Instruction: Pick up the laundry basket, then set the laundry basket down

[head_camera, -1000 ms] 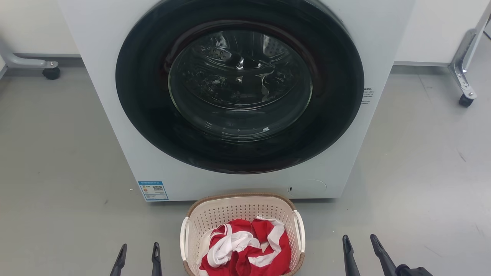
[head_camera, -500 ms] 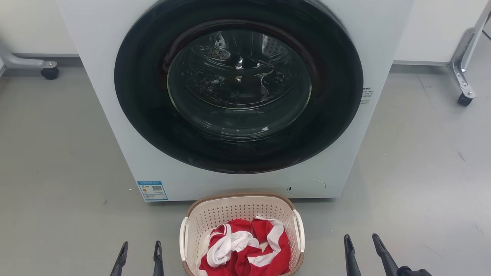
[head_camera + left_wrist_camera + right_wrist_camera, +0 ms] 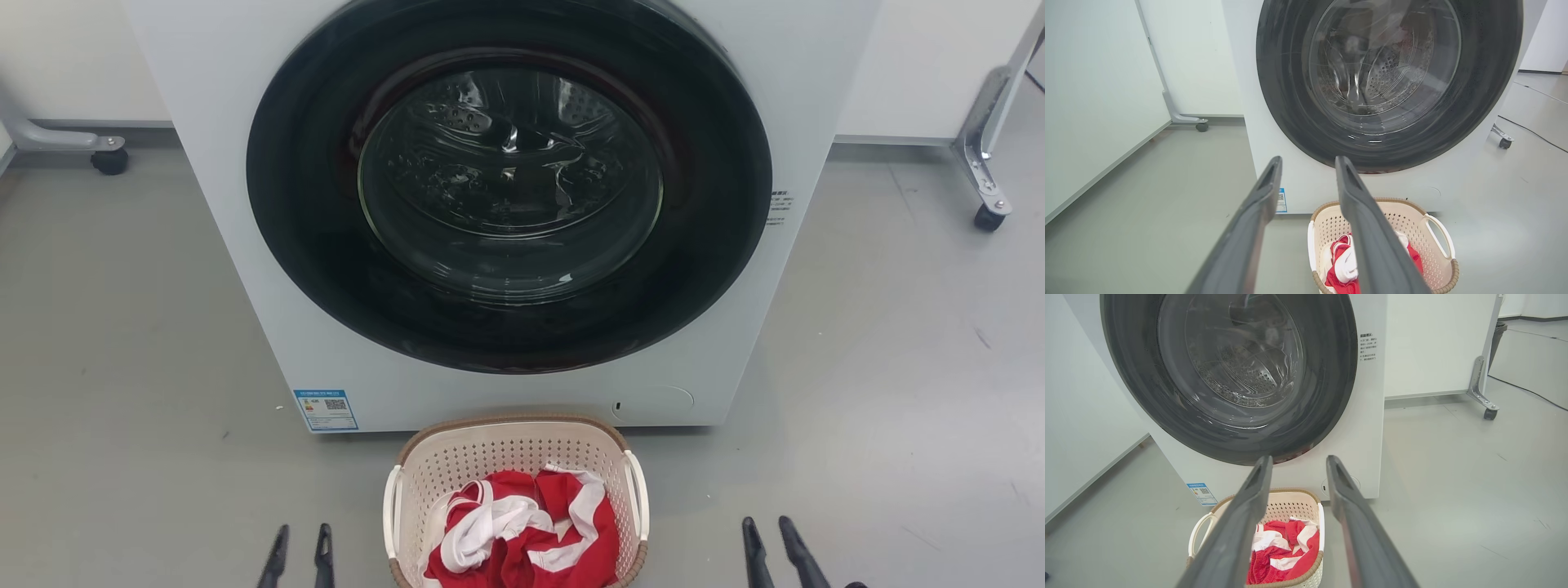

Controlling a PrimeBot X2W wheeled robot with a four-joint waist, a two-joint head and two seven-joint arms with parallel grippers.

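Note:
The laundry basket (image 3: pixel 506 453) is cream, perforated, with a brown rim and white side handles. It stands on the grey floor just in front of the washer and holds a red and white garment (image 3: pixel 522 539). My left gripper (image 3: pixel 304 535) is open to the basket's left, apart from its handle. On the other side my right gripper (image 3: pixel 766 527) is open, farther from the basket. In the left wrist view the left gripper (image 3: pixel 1309 161) points toward the washer. The right gripper (image 3: pixel 1299 459) points toward the washer too. Nothing lies between either pair of fingers.
The white front-loading washer (image 3: pixel 506 392) with its dark round door (image 3: pixel 506 204) shut rises right behind the basket. Wheeled metal frame legs stand at the far left (image 3: pixel 106 159) and far right (image 3: pixel 988 216). Grey floor spreads to both sides.
Both grippers' fingers have dropped lower in the head view and stand closer together than before. The head view has shifted slightly. The basket has stayed on the floor.

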